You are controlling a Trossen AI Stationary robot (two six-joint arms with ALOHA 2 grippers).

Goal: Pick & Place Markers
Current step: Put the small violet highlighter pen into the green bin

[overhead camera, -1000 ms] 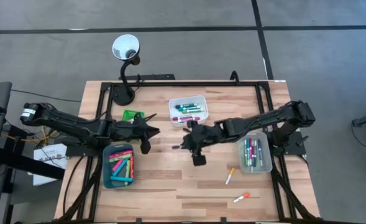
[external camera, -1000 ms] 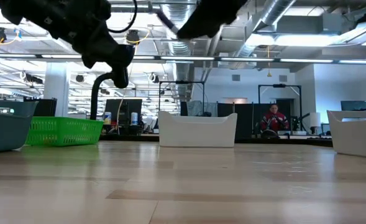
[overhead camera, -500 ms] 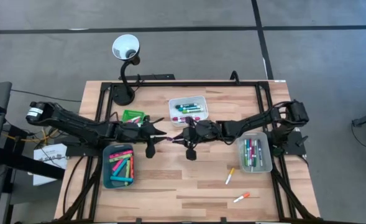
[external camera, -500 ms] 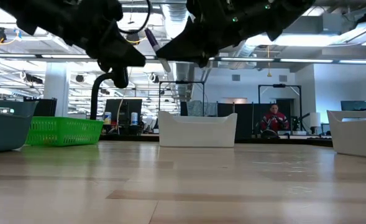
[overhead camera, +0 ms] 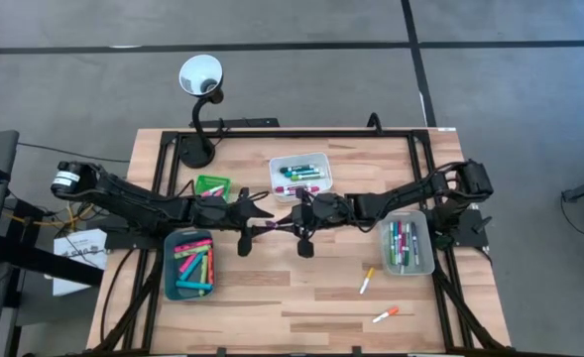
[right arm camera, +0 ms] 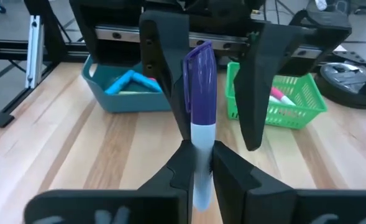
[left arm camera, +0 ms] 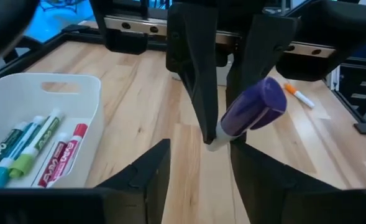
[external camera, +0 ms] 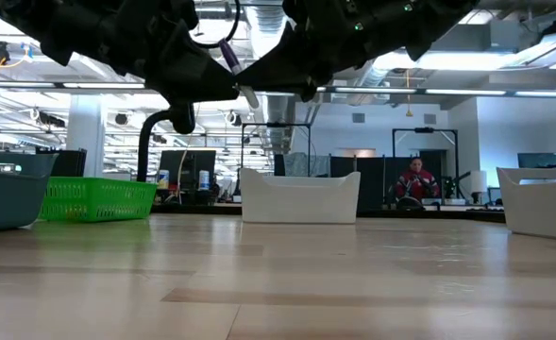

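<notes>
A marker with a purple cap and white barrel [overhead camera: 273, 224] hangs in the air over the table's middle, between my two grippers. My right gripper [overhead camera: 288, 220] comes from the right and is shut on it. My left gripper [overhead camera: 262, 212] faces it from the left, open. Its fingers [right arm camera: 164, 68] stand on either side of the purple cap [right arm camera: 200, 81], with a clear gap on one side. More markers lie in the teal tray [overhead camera: 189, 265], the green basket [overhead camera: 211, 185], the white tray [overhead camera: 300, 176] and the clear grey tray [overhead camera: 407, 244]. My right gripper pinches the marker's white barrel [right arm camera: 201, 140] between its two fingers, coming about level from the table's right side. The marker runs on forward from the fingertips, its purple cap [left arm camera: 257, 112] toward the left gripper. It is lifted clear of the table and somewhat tilted.
Two loose markers [overhead camera: 367, 281] [overhead camera: 386, 314] lie on the bare wood near the table's front right. A gooseneck lamp [overhead camera: 200, 79] stands at the far left. A black frame [overhead camera: 292, 134] runs round the tabletop.
My right gripper has carried the marker toward the table's left and a little farther back, and has turned level. My left gripper has gone toward the right to meet it. Its fingers have spread open, and they now stand around the cap.
</notes>
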